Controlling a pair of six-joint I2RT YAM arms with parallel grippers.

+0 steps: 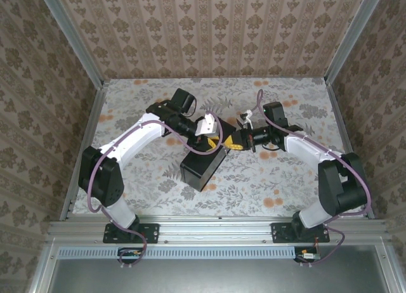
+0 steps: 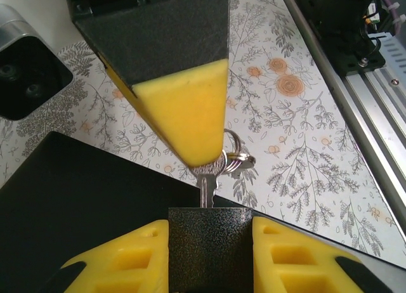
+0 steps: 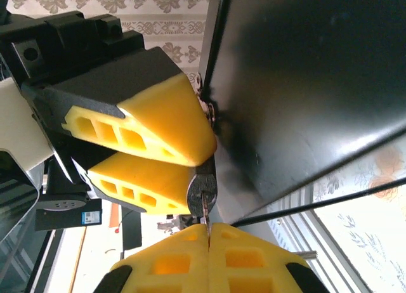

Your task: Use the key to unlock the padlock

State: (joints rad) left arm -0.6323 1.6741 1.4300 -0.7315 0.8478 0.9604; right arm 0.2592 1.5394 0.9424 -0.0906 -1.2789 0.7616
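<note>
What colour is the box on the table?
Black; the box shows best in the top external view.

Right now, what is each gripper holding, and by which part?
Right gripper pinches the key by its head end. Left gripper clamps a dark speckled block by its sides.

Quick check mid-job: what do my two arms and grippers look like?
Both the left arm and right arm have white shells between chunky black joints, with a purple cable looping along each. The left gripper and right gripper carry wedge-shaped yellow fingers with hollow cells, backed in black.
</note>
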